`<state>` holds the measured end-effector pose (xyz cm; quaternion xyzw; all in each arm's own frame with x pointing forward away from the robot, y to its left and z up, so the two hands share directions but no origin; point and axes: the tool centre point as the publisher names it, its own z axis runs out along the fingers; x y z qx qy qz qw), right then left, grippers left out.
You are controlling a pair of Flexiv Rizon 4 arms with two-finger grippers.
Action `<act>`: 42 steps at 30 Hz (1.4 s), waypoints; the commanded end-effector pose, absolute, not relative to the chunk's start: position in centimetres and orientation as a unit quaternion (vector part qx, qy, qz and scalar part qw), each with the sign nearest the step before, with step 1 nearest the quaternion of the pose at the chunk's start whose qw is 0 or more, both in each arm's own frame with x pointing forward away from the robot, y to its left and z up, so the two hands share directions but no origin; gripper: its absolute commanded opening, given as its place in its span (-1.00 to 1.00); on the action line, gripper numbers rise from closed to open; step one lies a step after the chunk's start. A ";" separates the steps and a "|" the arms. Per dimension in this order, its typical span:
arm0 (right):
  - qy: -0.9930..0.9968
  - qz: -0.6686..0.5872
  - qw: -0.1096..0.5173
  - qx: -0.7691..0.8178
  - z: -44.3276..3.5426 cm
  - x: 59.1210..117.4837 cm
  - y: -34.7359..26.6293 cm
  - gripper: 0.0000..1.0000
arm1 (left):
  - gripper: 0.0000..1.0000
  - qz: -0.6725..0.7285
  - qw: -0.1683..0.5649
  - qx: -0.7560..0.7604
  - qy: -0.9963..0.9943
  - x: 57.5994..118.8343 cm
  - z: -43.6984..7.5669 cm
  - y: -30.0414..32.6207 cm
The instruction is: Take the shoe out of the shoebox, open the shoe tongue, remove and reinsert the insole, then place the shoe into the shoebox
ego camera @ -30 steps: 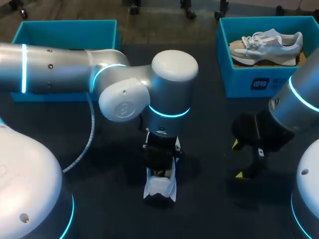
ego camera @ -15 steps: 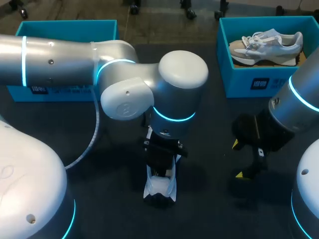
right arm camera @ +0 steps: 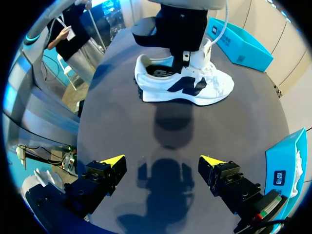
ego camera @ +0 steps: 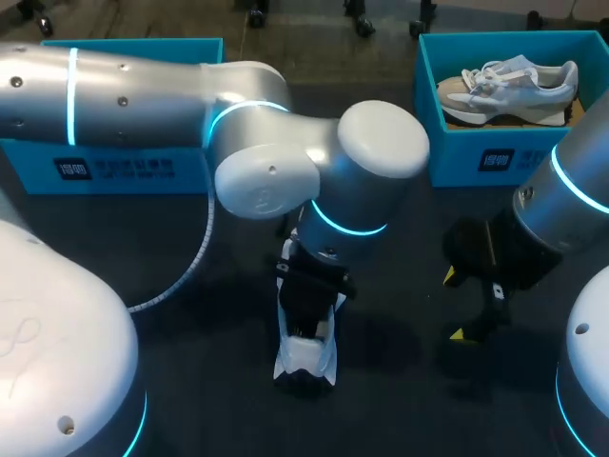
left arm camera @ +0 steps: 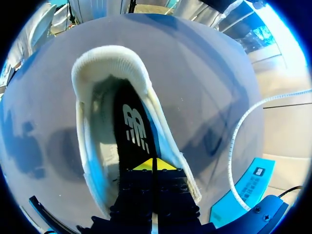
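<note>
Standing in the shoe (right arm camera: 214, 90), tips closed together over the insole (left arm camera: 131, 131), the left pincer (left arm camera: 155, 165) is risking tipping the shoe, unbraced by the open, empty right pincer (right arm camera: 162, 161)

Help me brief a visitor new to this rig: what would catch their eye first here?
The big silver left arm spans the middle, its left gripper sunk fingers-together into a white sneaker on the dark table, just over the black insole. At the far right a pale sneaker lies in a blue shoebox, while the right gripper hangs open above the table.
</note>
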<state>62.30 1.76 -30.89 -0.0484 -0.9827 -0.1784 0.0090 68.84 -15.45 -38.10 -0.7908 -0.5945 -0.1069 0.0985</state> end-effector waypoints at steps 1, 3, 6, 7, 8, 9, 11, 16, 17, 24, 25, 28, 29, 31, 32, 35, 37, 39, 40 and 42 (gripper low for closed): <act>-0.983 -0.178 0.008 -0.049 -31.0 62.2 1.8 1.00 | -1.00 -0.127 0.112 -0.787 -0.593 68.9 -39.2 -16.2; -0.983 -0.178 0.008 -0.049 -31.0 62.2 1.8 1.00 | -1.00 -0.129 0.117 -0.787 -0.592 68.9 -39.5 -16.1; -0.983 -0.178 0.008 -0.049 -31.0 62.2 1.8 1.00 | -1.00 -0.132 0.122 -0.786 -0.591 69.0 -39.9 -16.0; -0.983 -0.178 0.008 -0.049 -31.0 62.2 1.8 1.00 | -1.00 -0.133 0.122 -0.786 -0.591 69.0 -40.0 -16.0; -0.983 -0.178 0.008 -0.049 -31.0 62.2 1.8 1.00 | -1.00 -0.133 0.122 -0.786 -0.591 69.0 -40.1 -16.0; -0.983 -0.178 0.008 -0.049 -31.0 62.2 1.8 1.00 | -1.00 -0.134 0.121 -0.786 -0.592 69.0 -40.1 -16.0; -0.983 -0.178 0.008 -0.049 -31.0 62.2 1.8 1.00 | -1.00 -0.131 0.116 -0.787 -0.591 69.1 -39.6 -16.0; -0.983 -0.178 0.008 -0.049 -31.0 62.2 1.8 1.00 | -1.00 -0.132 0.107 -0.789 -0.590 69.6 -37.8 -15.7; -0.983 -0.178 0.008 -0.049 -31.0 62.2 1.8 1.00 | -1.00 -0.133 0.107 -0.790 -0.589 69.5 -37.6 -15.6; -0.983 -0.178 0.008 -0.049 -31.0 62.2 1.8 1.00 | -1.00 -0.148 0.127 -0.785 -0.588 69.4 -37.9 -14.7; -0.983 -0.178 0.008 -0.049 -31.0 62.2 1.8 1.00 | -1.00 -0.151 0.130 -0.782 -0.591 69.5 -38.3 -14.6; -0.983 -0.178 0.008 -0.049 -31.0 62.2 1.8 1.00 | -1.00 -0.151 0.132 -0.779 -0.594 69.6 -39.1 -14.5; -0.983 -0.178 0.008 -0.049 -31.0 62.2 1.8 1.00 | -1.00 -0.151 0.133 -0.778 -0.596 69.7 -39.5 -14.5; -0.983 -0.178 0.008 -0.049 -31.0 62.2 1.8 1.00 | -1.00 -0.151 0.136 -0.774 -0.599 69.7 -40.2 -14.5; -0.983 -0.178 0.008 -0.049 -31.0 62.2 1.8 1.00 | -1.00 -0.151 0.136 -0.774 -0.600 69.7 -40.5 -14.5; -0.983 -0.178 0.008 -0.049 -31.0 62.2 1.8 1.00 | -1.00 -0.150 0.142 -0.773 -0.600 69.6 -41.2 -14.5; -0.983 -0.178 0.008 -0.049 -31.0 62.2 1.8 1.00 | -1.00 -0.150 0.143 -0.773 -0.600 69.5 -41.4 -14.4; -0.983 -0.178 0.008 -0.049 -31.0 62.2 1.8 1.00 | -1.00 -0.145 0.140 -0.772 -0.603 69.4 -41.7 -14.5; -0.983 -0.178 0.008 -0.049 -31.0 62.2 1.8 1.00 | -1.00 -0.135 0.137 -0.772 -0.606 69.3 -41.8 -14.5; -0.983 -0.178 0.008 -0.049 -31.0 62.2 1.8 1.00 | -1.00 -0.122 0.129 -0.769 -0.614 69.1 -41.8 -14.6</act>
